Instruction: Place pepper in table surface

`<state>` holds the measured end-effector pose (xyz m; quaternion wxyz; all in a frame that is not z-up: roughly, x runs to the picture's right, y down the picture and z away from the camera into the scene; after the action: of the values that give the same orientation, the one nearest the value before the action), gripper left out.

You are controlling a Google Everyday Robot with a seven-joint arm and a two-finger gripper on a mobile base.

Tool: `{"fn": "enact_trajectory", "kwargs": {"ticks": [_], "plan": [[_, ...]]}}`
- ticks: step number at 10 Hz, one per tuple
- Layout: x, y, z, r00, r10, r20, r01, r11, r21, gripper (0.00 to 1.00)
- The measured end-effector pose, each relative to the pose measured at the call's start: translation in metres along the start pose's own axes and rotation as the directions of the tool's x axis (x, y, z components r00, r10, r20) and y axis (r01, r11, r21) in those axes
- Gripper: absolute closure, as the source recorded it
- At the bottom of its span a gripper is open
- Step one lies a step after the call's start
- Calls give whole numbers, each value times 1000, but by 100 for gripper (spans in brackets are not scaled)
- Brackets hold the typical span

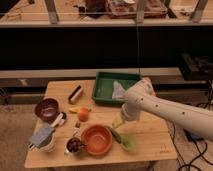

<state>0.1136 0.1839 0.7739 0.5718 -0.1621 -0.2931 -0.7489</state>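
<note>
The pepper point(116, 135) is a slim dark green piece lying between the orange bowl point(96, 140) and the pale green cup point(129, 144), on the light wooden table surface point(155, 140). My gripper point(119, 121) hangs at the end of the white arm point(165, 107), which reaches in from the right. It points down above the pepper's upper end. I cannot tell whether it touches the pepper.
A green tray point(107, 89) holding a pale crumpled thing stands at the back. An orange fruit point(83, 115), a dark red bowl point(47, 109), a dark block point(76, 93), a small cup of dark contents point(75, 146) and a grey cloth on a white mug point(42, 137) lie on the left.
</note>
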Motion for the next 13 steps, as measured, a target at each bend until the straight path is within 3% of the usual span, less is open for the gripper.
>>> {"fn": "enact_trajectory", "kwargs": {"ticks": [7,13], "plan": [[-6,6,38,998,-6,56,8,999,-49,20],[-6,-5,52,998,-38,49,41,997,-62,20]]}}
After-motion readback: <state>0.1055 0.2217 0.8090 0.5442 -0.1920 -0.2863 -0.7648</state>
